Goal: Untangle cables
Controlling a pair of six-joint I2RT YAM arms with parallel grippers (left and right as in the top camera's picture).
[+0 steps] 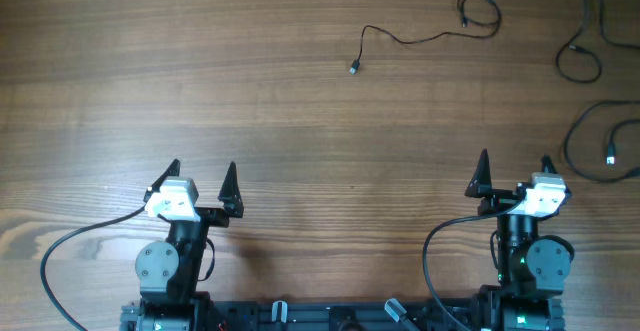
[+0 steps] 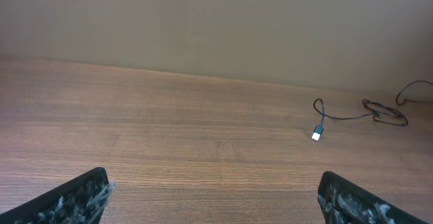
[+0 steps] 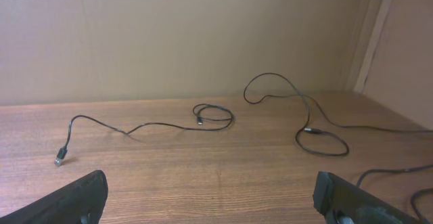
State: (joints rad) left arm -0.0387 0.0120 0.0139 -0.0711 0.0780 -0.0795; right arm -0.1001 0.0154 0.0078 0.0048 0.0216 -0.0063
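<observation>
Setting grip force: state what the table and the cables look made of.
Table: wood or wood-look laminate, matte; grain lines run across it. Cables: thin black cords, probably plastic or rubber sheathing, dull sheen. One plug shows a pale tip, possibly metal.

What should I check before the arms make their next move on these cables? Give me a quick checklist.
1. Left gripper open and holding nothing: ok.
2. Right gripper open and holding nothing: ok.
3. Middle cable lies apart from the other two: ok.
4. Middle cable's looped far end is free of knots: cannot tell, the cord is too thin to read.
5. Top-right cable and right-edge cable are separate from each other: cannot tell, both run out of the overhead view.
</observation>
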